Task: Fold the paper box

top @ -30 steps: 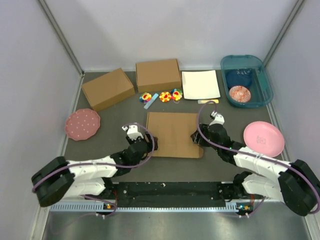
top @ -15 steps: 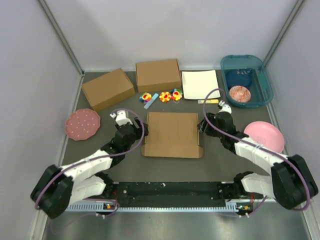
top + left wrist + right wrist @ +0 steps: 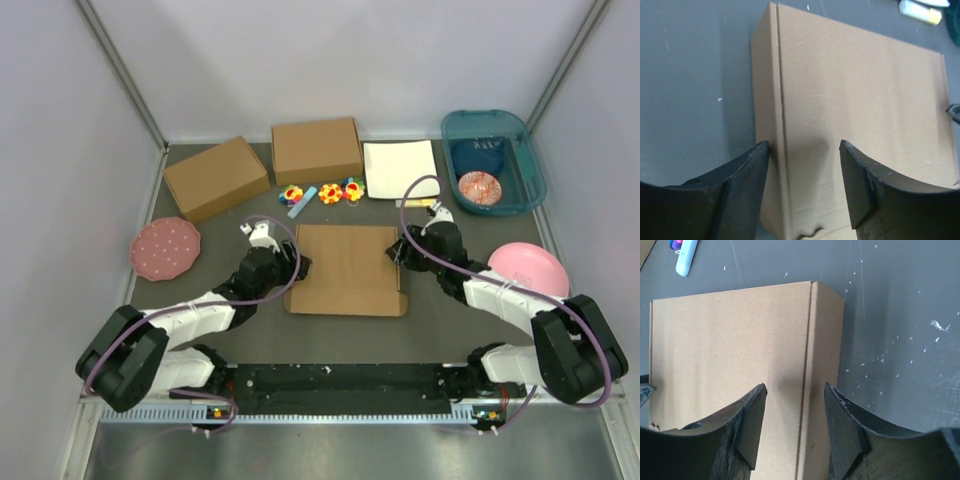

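Top external view has the paper box (image 3: 345,268) lying flat, lid down but front flap still untucked, in the middle of the table (image 3: 440,325), between my two arms. My left gripper (image 3: 293,268) sits at its left edge. My right gripper (image 3: 397,252) sits at its right edge, toward the far corner.

From the left wrist, my fingers (image 3: 740,180) stand spread. The box's left edge and the crease beside it lie between them, with one finger by the outer wall and the other over the top panel. I cannot tell whether either one touches the cardboard.

From the right wrist, those fingers (image 3: 845,425) are spread too, straddling the crease along the right edge. Neither pair pinches anything.

Beyond the box lie small coloured toys (image 3: 322,192), a slanted cardboard box (image 3: 216,177), a straight cardboard box (image 3: 316,150), a white sheet (image 3: 401,168) and a teal bin (image 3: 530,165). A dotted pink plate (image 3: 165,248) lies to the left and a plain pink plate (image 3: 527,275) to the right.
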You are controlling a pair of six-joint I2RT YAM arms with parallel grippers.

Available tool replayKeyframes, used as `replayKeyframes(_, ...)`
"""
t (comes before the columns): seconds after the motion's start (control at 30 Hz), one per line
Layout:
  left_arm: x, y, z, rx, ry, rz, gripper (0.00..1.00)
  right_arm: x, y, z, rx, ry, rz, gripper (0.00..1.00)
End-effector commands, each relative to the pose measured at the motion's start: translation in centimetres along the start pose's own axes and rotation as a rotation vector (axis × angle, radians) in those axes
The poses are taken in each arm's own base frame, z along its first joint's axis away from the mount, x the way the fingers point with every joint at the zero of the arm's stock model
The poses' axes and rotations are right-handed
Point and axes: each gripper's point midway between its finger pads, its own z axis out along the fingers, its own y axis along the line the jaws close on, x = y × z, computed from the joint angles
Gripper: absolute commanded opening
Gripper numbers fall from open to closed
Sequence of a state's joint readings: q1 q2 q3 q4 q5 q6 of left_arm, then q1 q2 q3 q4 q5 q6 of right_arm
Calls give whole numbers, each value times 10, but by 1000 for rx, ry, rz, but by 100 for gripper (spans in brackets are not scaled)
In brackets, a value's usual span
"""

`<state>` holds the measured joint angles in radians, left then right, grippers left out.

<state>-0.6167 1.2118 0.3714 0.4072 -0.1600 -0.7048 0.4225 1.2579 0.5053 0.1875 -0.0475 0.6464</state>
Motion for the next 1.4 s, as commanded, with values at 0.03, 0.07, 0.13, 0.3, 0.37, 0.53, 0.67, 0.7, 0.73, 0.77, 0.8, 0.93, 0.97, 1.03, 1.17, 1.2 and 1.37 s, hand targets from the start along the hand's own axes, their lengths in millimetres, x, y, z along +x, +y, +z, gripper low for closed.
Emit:
replayKeyframes(0.03,23,-9,0,67,96,-27,60,5,-2,1,-16,7,-6,47)
replayKeyframes(0.07,26,-7,-1,67,103,-37,57,8,-4,1,-17,8,-7,47)
replayKeyframes(0.13,34,0,-4,64,106,-51,54,16,-10,-1,-8,18,-3,45)
replayKeyframes(0.3,42,13,-10,32,105,-56,52,25,-15,-2,0,37,-4,42)
replayKeyframes(0.37,42,14,-11,27,106,-46,52,23,-15,-4,0,34,-5,42)
replayKeyframes(0.53,31,9,-18,37,81,-36,52,21,-17,-12,21,29,-23,42)
replayKeyframes(0.67,14,17,-30,-12,15,-28,65,7,-13,-28,34,-7,-34,55)
replayKeyframes(0.7,4,17,-37,-27,-14,-31,69,-6,-8,-38,22,-54,-35,59)
replayKeyframes(0.73,-5,18,-41,-39,-45,-34,71,-11,-8,-44,39,-71,-34,60)
replayKeyframes(0.77,-15,21,-45,-65,-89,-34,75,-12,-9,-49,47,-78,-37,61)
replayKeyframes(0.8,-29,16,-54,-42,-146,-43,76,-22,-5,-59,34,-121,-46,61)
replayKeyframes(0.93,-46,21,-68,-51,-238,-50,74,-21,-11,-74,45,-137,-45,57)
replayKeyframes(0.97,-42,26,-67,-63,-233,-46,72,-17,-14,-74,49,-128,-41,52)
replayKeyframes(1.03,-36,34,-64,-95,-216,-53,59,-2,-22,-71,64,-93,-25,30)
replayKeyframes(1.17,-13,46,-50,-146,-127,-78,31,18,-30,-62,61,-45,4,6)
replayKeyframes(1.2,-10,47,-47,-150,-117,-79,28,18,-30,-61,54,-49,6,4)
replayKeyframes(1.37,2,47,-34,-155,-63,-68,21,30,-29,-50,28,-13,21,1)
